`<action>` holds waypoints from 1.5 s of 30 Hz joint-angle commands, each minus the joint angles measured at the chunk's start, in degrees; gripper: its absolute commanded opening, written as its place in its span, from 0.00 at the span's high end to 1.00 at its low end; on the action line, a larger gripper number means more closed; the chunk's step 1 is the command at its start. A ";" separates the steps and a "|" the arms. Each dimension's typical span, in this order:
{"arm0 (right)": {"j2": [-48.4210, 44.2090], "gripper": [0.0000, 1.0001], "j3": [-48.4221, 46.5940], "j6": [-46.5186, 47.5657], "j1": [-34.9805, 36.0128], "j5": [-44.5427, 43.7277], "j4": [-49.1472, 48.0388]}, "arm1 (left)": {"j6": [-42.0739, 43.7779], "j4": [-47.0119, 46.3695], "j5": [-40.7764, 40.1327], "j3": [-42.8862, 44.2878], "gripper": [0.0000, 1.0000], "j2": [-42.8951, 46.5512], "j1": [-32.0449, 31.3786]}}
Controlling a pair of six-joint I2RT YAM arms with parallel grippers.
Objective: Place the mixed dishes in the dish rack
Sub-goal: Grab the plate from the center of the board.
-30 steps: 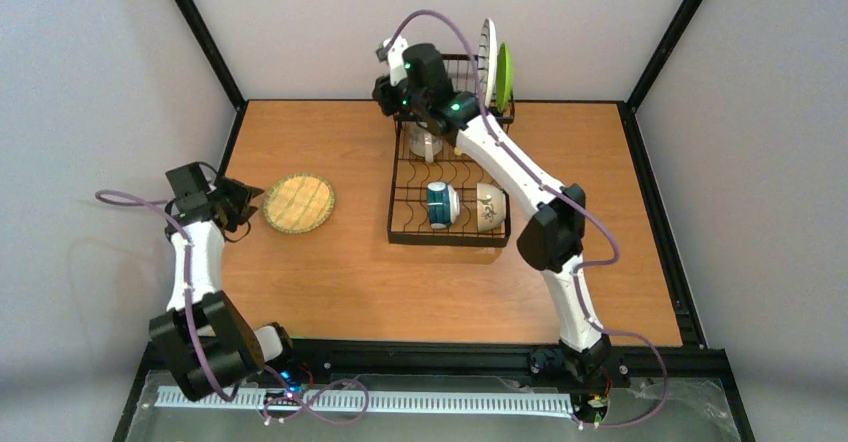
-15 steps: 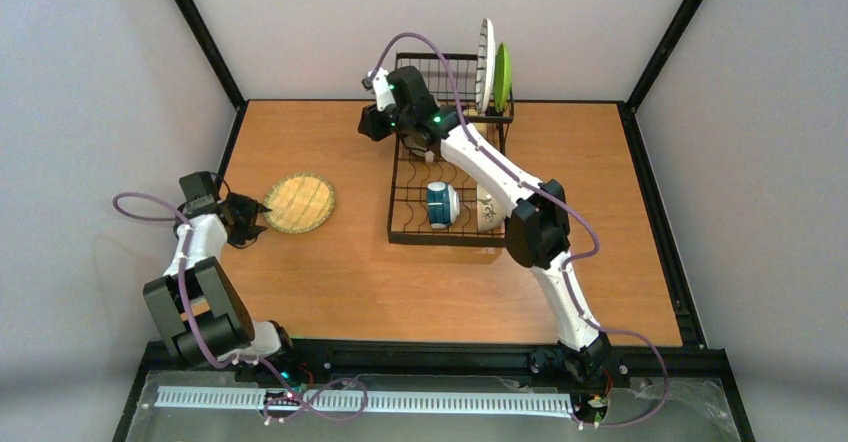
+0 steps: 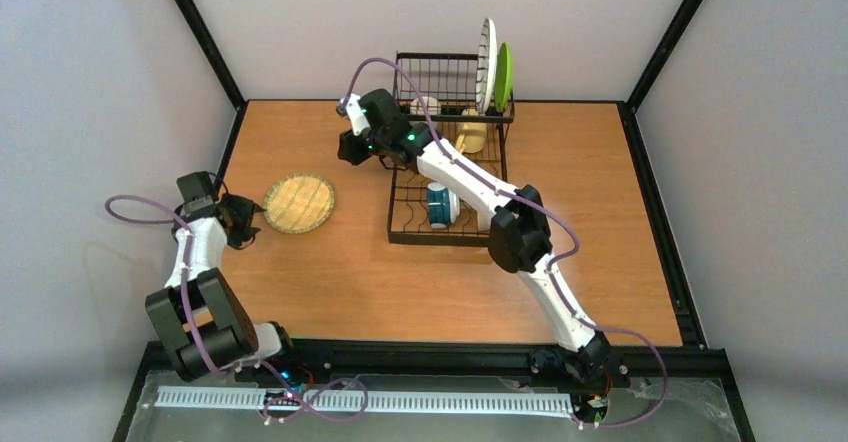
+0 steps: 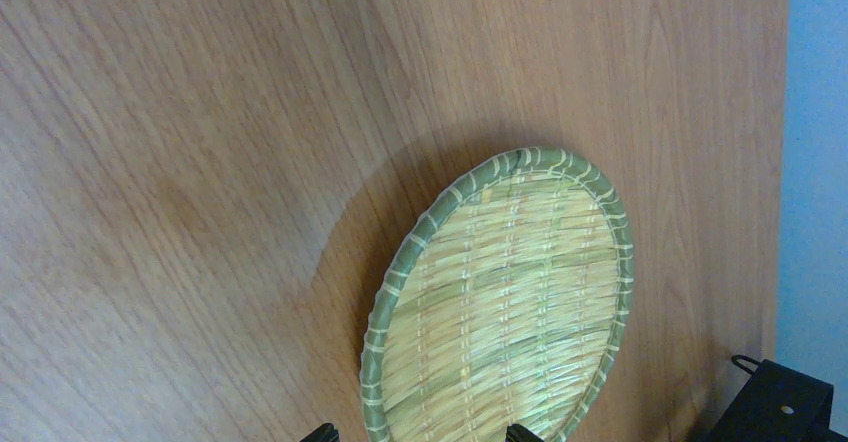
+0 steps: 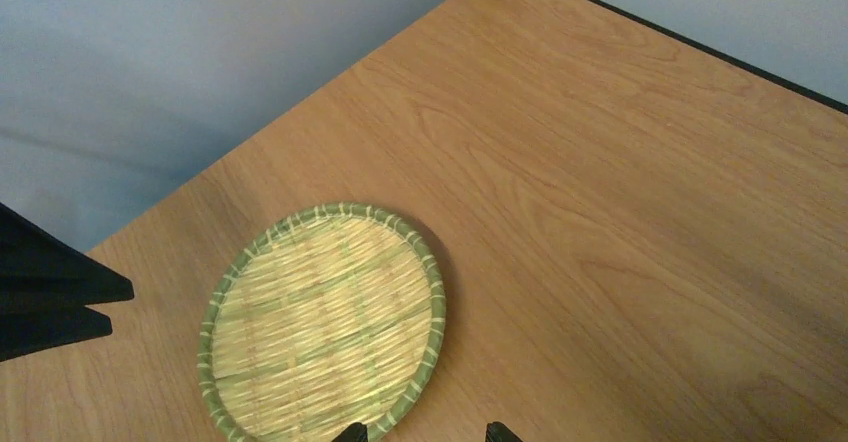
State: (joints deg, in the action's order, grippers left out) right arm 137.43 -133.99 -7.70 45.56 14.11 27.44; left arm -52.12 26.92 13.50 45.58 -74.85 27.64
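The tan plate [image 3: 299,203] lies flat on the table [image 3: 350,272], well left of the rack [image 3: 392,202], and looks like the one dish not yet loaded. The striped plate [image 3: 487,62] and lime plate [image 3: 504,74] stand at the rack's far end, with the yellow mug [image 3: 472,132], cream mug [image 3: 425,107] and teal cup [image 3: 440,205] inside (the bowl hides behind the arm). The left gripper [image 3: 246,220], spread wide, sits at the tan plate's rim, on the side away from the rack. The right gripper [image 3: 347,149], spread and empty, hovers just left of the rack. The table is wood-grained. Pale walls [image 3: 600,22] and a black frame [image 3: 200,32] surround it.

Tan plate [image 3: 299,203] flat, left of black wire dish rack [image 3: 437,239]; striped plate [image 3: 487,62], lime-green plate [image 3: 504,74] upright inside.
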 commanded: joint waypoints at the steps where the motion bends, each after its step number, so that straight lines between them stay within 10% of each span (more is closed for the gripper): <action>1: 0.66 0.32 -2.95 1.46 1.26 -0.76 0.73 | -1.03 1.90 -2.26 0.40 0.05 1.96 0.31; 45: 4.54 0.32 -3.30 9.88 7.70 -8.12 3.10 | -8.17 -5.33 -3.66 -9.72 0.00 0.58 0.38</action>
State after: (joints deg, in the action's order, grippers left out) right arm 140.03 -137.56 0.25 53.06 6.59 29.89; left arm -58.57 24.86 9.43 36.69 -72.90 27.75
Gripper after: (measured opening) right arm 0.683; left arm 0.996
